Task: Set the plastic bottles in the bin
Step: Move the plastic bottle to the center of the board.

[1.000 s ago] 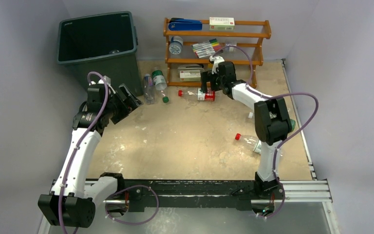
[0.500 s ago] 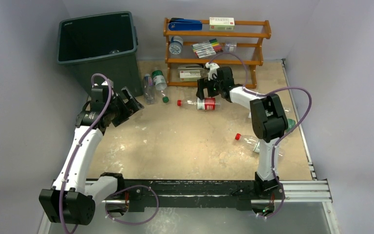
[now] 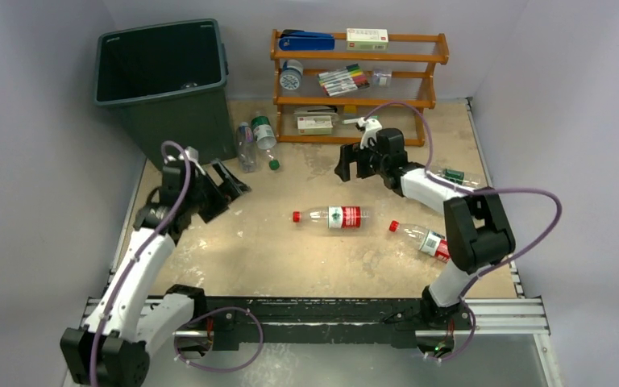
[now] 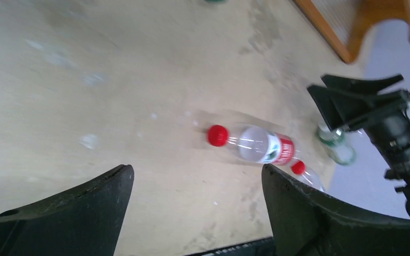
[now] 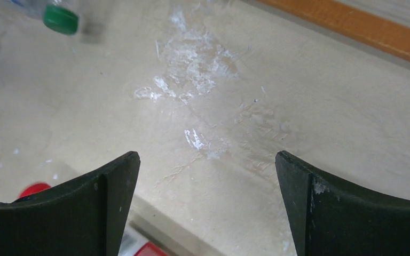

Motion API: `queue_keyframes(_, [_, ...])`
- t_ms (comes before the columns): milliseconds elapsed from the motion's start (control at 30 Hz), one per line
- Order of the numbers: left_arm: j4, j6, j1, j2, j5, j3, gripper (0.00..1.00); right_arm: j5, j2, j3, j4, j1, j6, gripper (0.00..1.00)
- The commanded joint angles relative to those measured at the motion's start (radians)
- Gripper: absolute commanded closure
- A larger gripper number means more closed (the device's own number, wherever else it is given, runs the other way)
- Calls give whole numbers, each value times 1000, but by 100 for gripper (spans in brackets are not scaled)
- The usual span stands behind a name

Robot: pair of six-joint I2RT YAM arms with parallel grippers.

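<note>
The dark green-grey bin (image 3: 161, 76) stands at the far left. Two plastic bottles (image 3: 246, 145) (image 3: 263, 131) lie next to its right side. A red-labelled bottle (image 3: 334, 216) (image 4: 256, 146) lies on its side mid-table, with a second red-capped bottle (image 3: 423, 239) to its right and a green-labelled one (image 3: 450, 173) further back. My left gripper (image 3: 230, 188) (image 4: 196, 169) is open and empty, left of the red-labelled bottle. My right gripper (image 3: 352, 167) (image 5: 207, 156) hangs open and empty behind that bottle, over bare table.
An orange wooden rack (image 3: 355, 56) with marker pens and small boxes stands at the back, just behind the right gripper. A green-capped bottle lies near the bin. Grey walls close in the table on left and right.
The red-labelled bottle has moved from beside the rack to mid-table. The right gripper has moved toward the front. The left gripper has shifted nearer and slightly right.
</note>
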Motion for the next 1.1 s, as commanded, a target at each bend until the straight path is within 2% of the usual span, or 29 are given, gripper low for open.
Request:
queue_keyframes(0, [219, -278, -228, -163, 102, -172, 13, 104, -143, 8, -52, 44, 65, 0])
queue_keyframes(67, [298, -368, -422, -198, 50, -263, 14, 173, -176, 28, -135, 88, 82, 0])
queue_keyframes(133, [375, -416, -690, -159, -43, -324, 15, 198, -186, 53, -218, 104, 120, 0])
queue_keyframes(200, [433, -455, -1000, -79, -233, -335, 16, 191, -206, 39, -243, 105, 158, 0])
queue_keyframes(233, [474, -475, -1121, -25, -316, -331, 16, 182, -218, 27, -249, 106, 175, 0])
queue_keyframes(267, [516, -485, -1202, 36, -367, -318, 16, 168, -231, 15, -252, 106, 187, 0])
queue_keyframes(333, [549, -496, -1284, 195, -438, -268, 18, 145, -250, -3, -259, 105, 210, 0])
queue_keyframes(467, [663, -495, -1309, 362, -532, -224, 21, 110, -277, -49, -257, 106, 231, 0])
queue_keyframes(700, [621, -452, -1284, 440, -706, -161, 21, 45, -331, -144, -258, 106, 215, 0])
queue_keyframes(1067, [669, -491, -1163, 522, -732, -197, 21, -30, -404, -224, -265, 106, 236, 0])
